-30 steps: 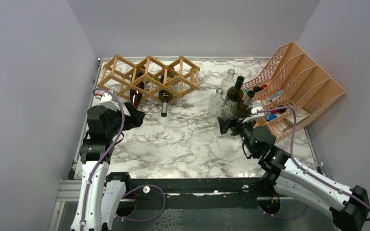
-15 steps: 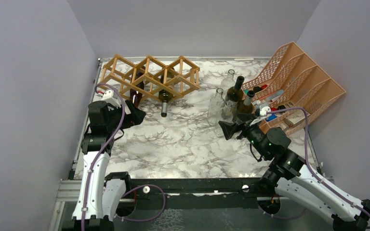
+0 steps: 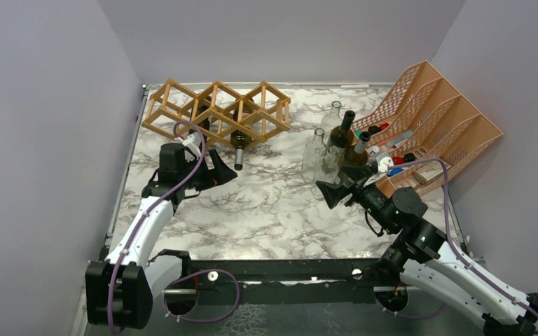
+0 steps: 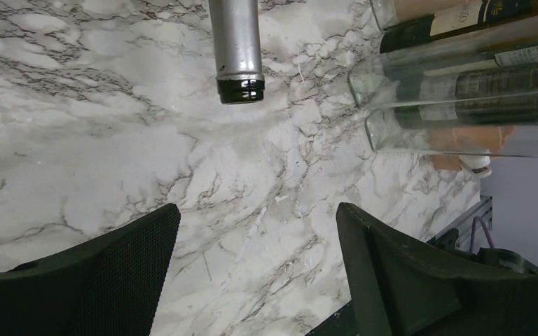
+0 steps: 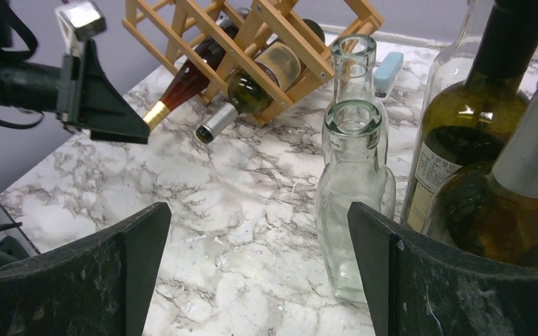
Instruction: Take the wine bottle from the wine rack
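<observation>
The left tool (image 3: 224,170) gaped empty near the wine bottle (image 3: 238,145) in the wine rack (image 3: 216,85). The right tool (image 3: 330,190) also stood wide, empty.

Tan wooden wine rack (image 3: 216,112), green wine bottle (image 3: 238,143) lying inside, silver-capped neck protruding

The white, grey-veined marble tabletop (image 3: 273,210) is closed in by plain grey walls (image 3: 42,105). At its far right corner a peach plastic mesh file organizer (image 3: 448,126) lies tilted, with small red, blue and white items in its slots, too small to identify. Just left of the organizer five bottles stand upright in a tight cluster: three empty clear glass bottles (image 5: 354,203), one directly behind another, a dark olive bottle (image 5: 462,133) with a black neck, and a bottle with a silver capsule (image 5: 525,196). A small pale-blue object (image 5: 388,70) lies beyond them.
</observation>
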